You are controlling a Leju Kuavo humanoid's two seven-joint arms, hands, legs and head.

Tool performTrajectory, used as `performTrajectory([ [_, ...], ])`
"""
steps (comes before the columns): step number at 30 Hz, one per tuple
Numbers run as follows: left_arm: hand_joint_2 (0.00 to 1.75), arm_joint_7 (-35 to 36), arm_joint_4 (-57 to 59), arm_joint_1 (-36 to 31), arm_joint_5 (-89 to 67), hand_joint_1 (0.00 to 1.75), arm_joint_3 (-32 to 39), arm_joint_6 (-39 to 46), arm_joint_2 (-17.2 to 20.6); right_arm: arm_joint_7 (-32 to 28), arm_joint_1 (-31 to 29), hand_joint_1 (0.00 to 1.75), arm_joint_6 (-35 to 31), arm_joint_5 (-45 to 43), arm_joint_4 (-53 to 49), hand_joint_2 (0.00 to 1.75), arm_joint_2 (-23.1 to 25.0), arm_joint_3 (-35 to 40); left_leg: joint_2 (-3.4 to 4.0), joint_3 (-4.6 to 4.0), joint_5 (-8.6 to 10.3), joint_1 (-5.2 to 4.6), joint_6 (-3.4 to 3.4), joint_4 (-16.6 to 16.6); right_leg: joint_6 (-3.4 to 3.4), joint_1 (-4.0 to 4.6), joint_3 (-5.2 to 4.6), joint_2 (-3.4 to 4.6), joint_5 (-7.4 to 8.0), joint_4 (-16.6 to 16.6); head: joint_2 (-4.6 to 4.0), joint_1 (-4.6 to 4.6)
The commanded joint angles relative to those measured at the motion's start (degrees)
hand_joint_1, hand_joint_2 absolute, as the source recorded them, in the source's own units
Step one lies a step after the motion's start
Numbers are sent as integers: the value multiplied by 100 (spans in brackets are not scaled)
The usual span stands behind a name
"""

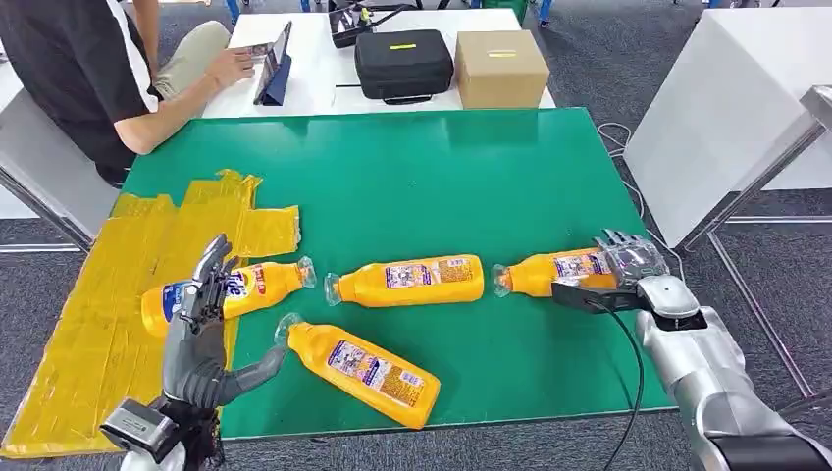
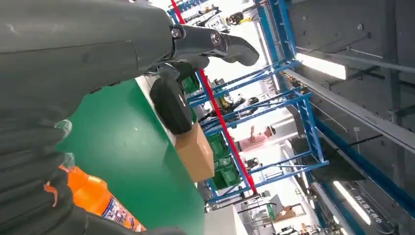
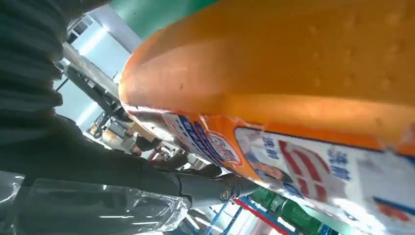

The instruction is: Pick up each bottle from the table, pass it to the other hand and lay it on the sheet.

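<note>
Nearest, left hand point(image 1: 201, 324), fingers apart, holding nothing, partly hides the bottle on the yellow sheet point(image 1: 69, 343). Four bottles lie on the green table point(image 1: 442, 186). Right hand point(image 1: 628, 270) rests on the right bottle point(image 1: 554, 272), base hidden

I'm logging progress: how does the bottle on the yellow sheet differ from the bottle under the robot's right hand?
The bottle on the yellow sheet lies partly on the sheet, at the table's left; the bottle under the right hand lies on bare green table, at the right. The left hand is raised in front of the first, seemingly not gripping it; the right hand rests on the second's base. Both lie flat, orange with clear caps.
</note>
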Motion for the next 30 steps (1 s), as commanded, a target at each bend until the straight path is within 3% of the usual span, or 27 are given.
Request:
performTrajectory([
  [1, 175, 41, 455, -211, 41, 0, -121, -32, 24, 27, -381, 0, -45, 46, 923, 175, 217, 284, 7, 16, -2, 6, -19, -7, -6, 5, 17, 4, 2, -11, 0, 0],
  [10, 175, 78, 699, -283, 99, 0, -184, -71, -54, -30, -364, 0, 2, -44, 1346, 175, 267, 336, 9, 36, 4, 8, -18, -11, -5, 7, 38, 1, 8, -19, 0, 2],
  [11, 175, 79, 721, -295, 105, 0, -185, -77, -56, -96, -318, 9, 21, -121, 1328, 175, 256, 303, 7, 40, 2, 8, -14, -7, -3, 7, 42, 0, 6, -14, 2, 2],
  [12, 175, 80, 741, -308, 112, 0, -186, -83, -59, -159, -268, 68, 50, -184, 1315, 175, 239, 278, 3, 43, 1, 6, -10, -5, -1, 5, 45, -3, 4, -11, 0, 2],
  [13, 175, 81, 751, -320, 117, 0, -184, -86, -61, -211, -219, 68, 72, -225, 1294, 175, 220, 274, 1, 45, 5, 9, -16, -9, -2, 8, 48, -6, 8, -18, 0, 2],
  [14, 175, 81, 751, -320, 117, 0, -184, -86, -61, -211, -219, 99, 72, -225, 1294, 175, 220, 274, -1, 49, 3, 8, -12, -7, 0, 7, 52, -8, 7, -16, 0, 2],
  [15, 175, 83, 763, -337, 129, 0, -183, -96, -65, -327, -158, 157, 158, -350, 1258, 175, 201, 236, 1, 52, 2, 7, -9, -5, 1, 6, 53, -5, 6, -13, 0, 4],
  [16, 175, 86, 757, -349, 145, 0, -186, -107, -60, -504, -83, 171, 247, -530, 1199, 175, 181, 184, -1, 52, 6, 10, -15, -8, 0, 9, 55, -7, 11, -20, 0, 2],
  [30, 175, 68, 903, -406, 191, 0, -223, -116, -81, -1372, 267, 175, 1106, -1743, 1205, 175, -3, 111, -18, 72, 8, 17, -11, -10, 5, 12, 27, -21, 13, -32, 0, 0],
])
